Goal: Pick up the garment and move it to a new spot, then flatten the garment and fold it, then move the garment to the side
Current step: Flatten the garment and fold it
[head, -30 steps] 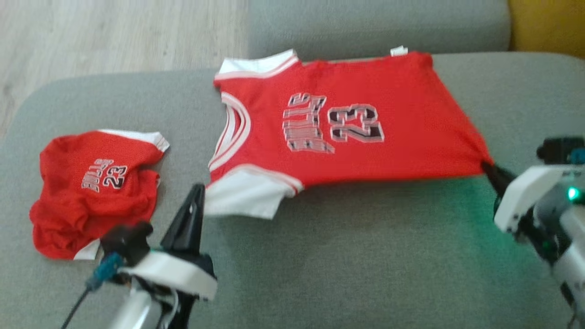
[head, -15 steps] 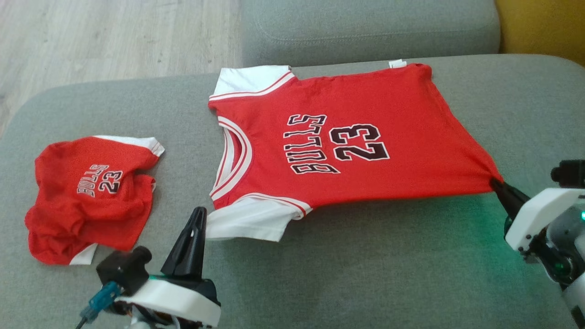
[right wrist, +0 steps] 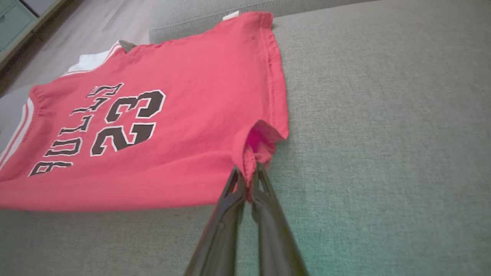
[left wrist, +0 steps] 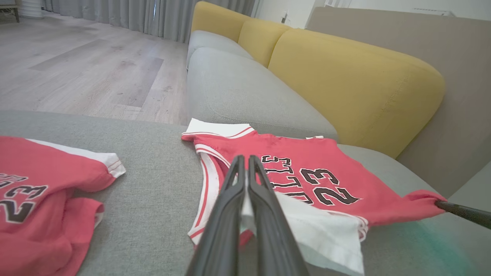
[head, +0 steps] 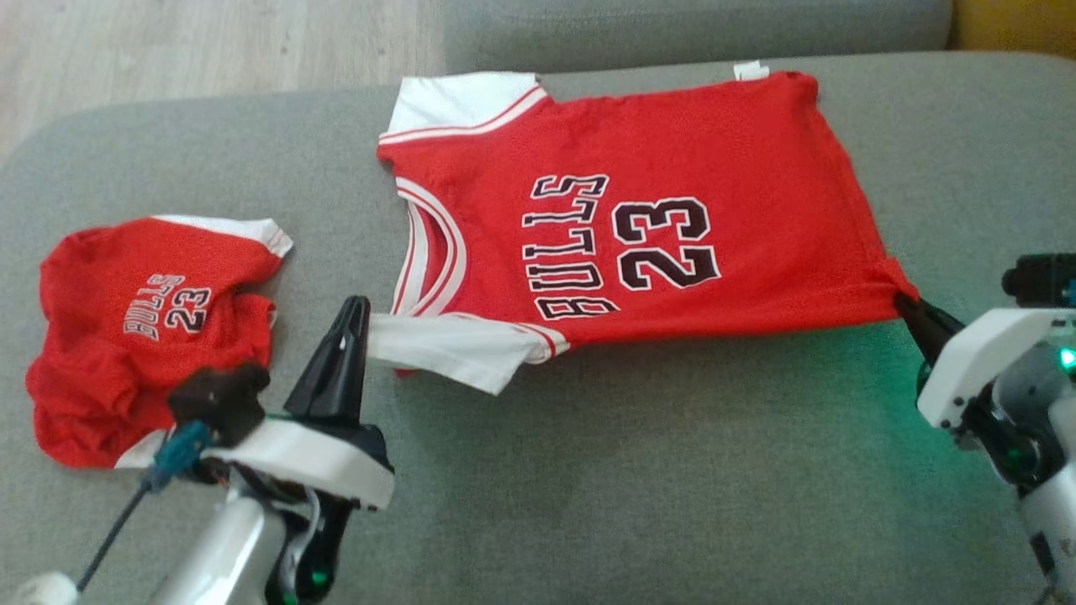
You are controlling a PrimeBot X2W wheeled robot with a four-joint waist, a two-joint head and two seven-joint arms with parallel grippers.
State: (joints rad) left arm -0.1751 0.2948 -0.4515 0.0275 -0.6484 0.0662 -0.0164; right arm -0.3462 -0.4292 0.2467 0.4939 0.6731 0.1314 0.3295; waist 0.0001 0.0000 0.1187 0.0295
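The garment [head: 664, 160] is a red jersey with white sleeves and "BULLS 23" on it, spread across the grey cushion [head: 630, 470]. My left gripper [head: 356, 307] is shut on the near white sleeve [head: 454, 346], which is pulled taut and raised off the cushion. In the left wrist view the sleeve [left wrist: 318, 230] hangs from the closed left gripper [left wrist: 244, 158]. My right gripper [head: 904, 302] is shut on the near hem corner. The right wrist view shows the bunched red corner [right wrist: 257, 142] pinched in the right gripper [right wrist: 248, 171]. The far edge lies flat.
A smaller crumpled red garment [head: 143, 336] with the same print lies at the cushion's left end, close to my left arm. Yellow back cushions [left wrist: 345, 76] rise behind the seat. Wooden floor [head: 210, 42] lies beyond the far left edge.
The camera has shifted. The near white sleeve is still held by my left gripper. The right gripper keeps its hold on the hem corner.
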